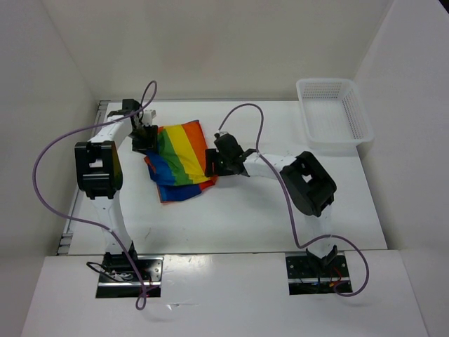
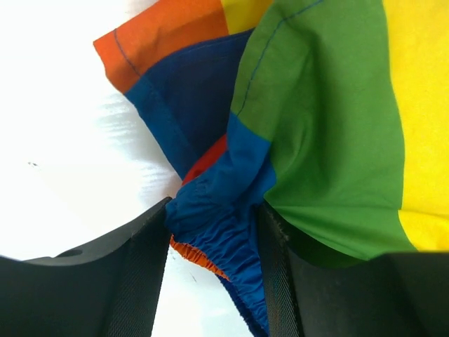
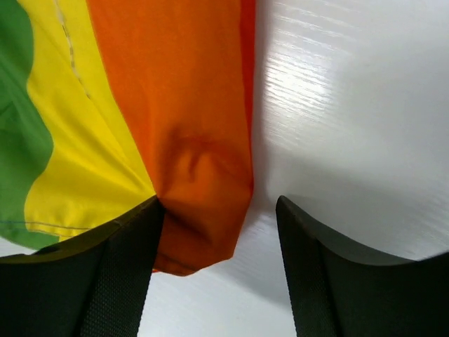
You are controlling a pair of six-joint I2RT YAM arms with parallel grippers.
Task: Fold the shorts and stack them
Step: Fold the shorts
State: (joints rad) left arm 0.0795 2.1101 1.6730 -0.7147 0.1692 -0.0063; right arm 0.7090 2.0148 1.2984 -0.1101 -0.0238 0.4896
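The rainbow-striped shorts [image 1: 181, 160] lie partly folded on the white table, between the two arms. My left gripper [image 1: 145, 137] is at their far left edge. In the left wrist view it [image 2: 214, 210] is closing on the bunched blue elastic waistband of the shorts [image 2: 330, 126], which fills the gap between the fingers. My right gripper [image 1: 214, 163] is at the shorts' right edge. In the right wrist view it [image 3: 219, 207] is open, with the orange edge of the shorts [image 3: 189, 91] lying against the left finger and bare table by the right finger.
A white mesh plastic basket [image 1: 332, 112] stands at the far right of the table [image 1: 280, 210]. White walls close in the back and both sides. Purple cables loop over both arms.
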